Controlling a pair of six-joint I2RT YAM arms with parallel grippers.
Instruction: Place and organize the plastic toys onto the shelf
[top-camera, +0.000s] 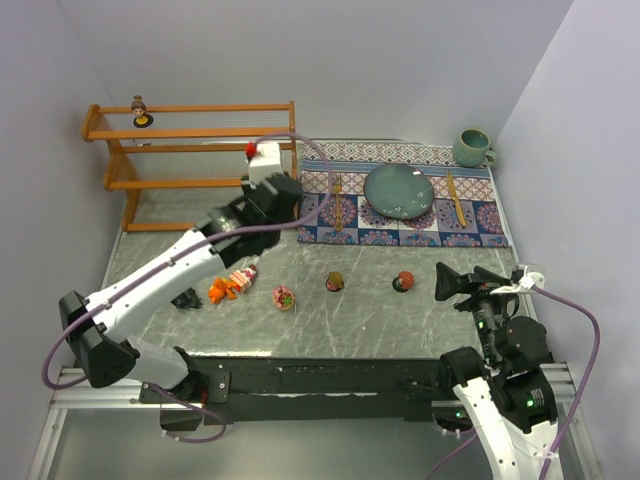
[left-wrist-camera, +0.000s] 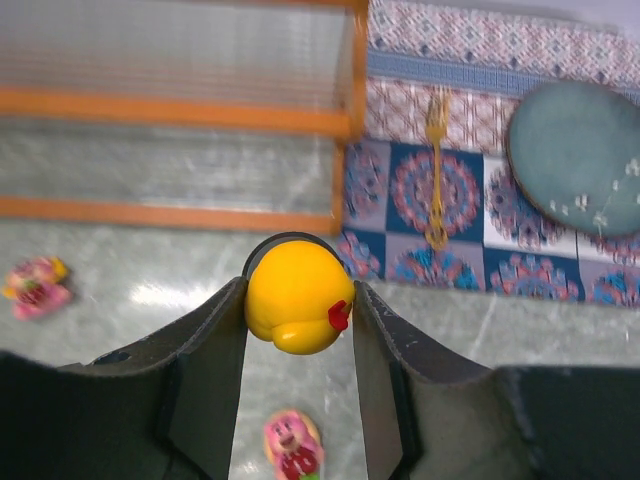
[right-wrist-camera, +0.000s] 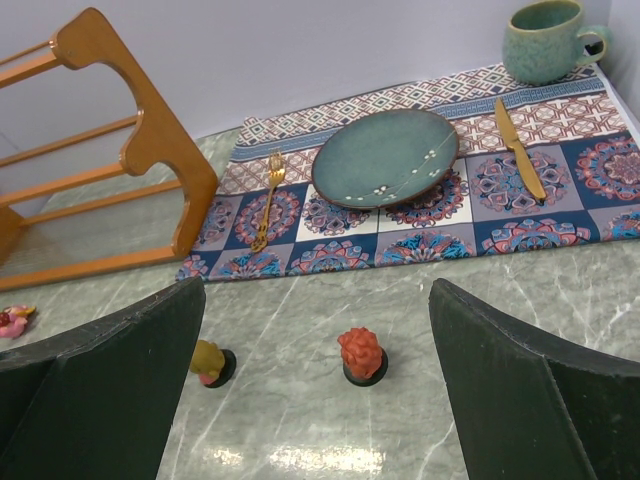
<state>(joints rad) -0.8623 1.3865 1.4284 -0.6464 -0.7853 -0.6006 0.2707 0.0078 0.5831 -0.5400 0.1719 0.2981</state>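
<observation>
A wooden shelf (top-camera: 214, 132) with three slatted tiers stands at the far left of a marbled table (top-camera: 380, 320). One big-headed doll figurine (top-camera: 140, 110) stands on its top tier, near the left end.

The left gripper (left-wrist-camera: 299, 290) hovers just off the shelf's right end. Its jaws are partly closed and clamp a round yellow toy (left-wrist-camera: 292, 298) with a small red mark, one finger pressed to each side.

The other toys sit on the table in front of the shelf, in a loose row running to the right:
- a dark-blue creature (top-camera: 186, 298)
- an orange creature (top-camera: 218, 290)
- a pink figure (top-camera: 241, 278)
- a pink round toy (top-camera: 284, 297)
- a yellowish figure on a dark base (top-camera: 335, 282)
- an orange-red figure on a dark base (top-camera: 403, 282)

The right gripper (right-wrist-camera: 315, 300) is well to the right of the shelf and high over the table. Its jaws are spread wide and hold nothing. The orange-red figure stands ahead of it, on the table well below its fingers.

A patterned placemat (top-camera: 480, 222) lies right of the shelf.
</observation>
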